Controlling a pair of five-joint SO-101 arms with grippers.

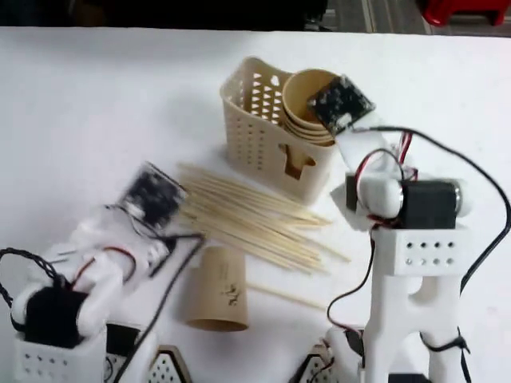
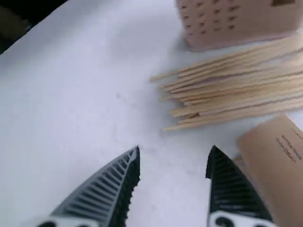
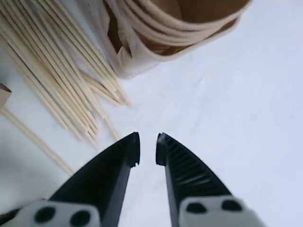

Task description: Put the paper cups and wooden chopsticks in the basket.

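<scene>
— Where were your two end effectors?

— My left end effector [image 2: 174, 151] hung low over the bench [image 1: 80, 96], on the arms' side of the basket [image 1: 255, 136]. It was spread wide and empty. My right end effector [image 3: 147, 137] hovered just beside the basket, all but pressed together, a thin slit left, pinching nothing.

— Why spread the left one?

— I'd judge it was readied for a grab. The chopsticks [image 1: 247, 215] lay fanned flat on the bench, their far ends close against the basket's foot. The near ends were not far ahead of my left tips.

— And the cups?

— Several cups [image 1: 307, 104] sat nested inside the basket, mouths tilted up; stacked that way, I reckon, to leave room for the chopsticks. One cup [image 1: 215, 291] lay on its side, beyond the chopsticks from the basket, near my left tips.

— So what was left?

— That cup and every chopstick, as I judged it.
</scene>
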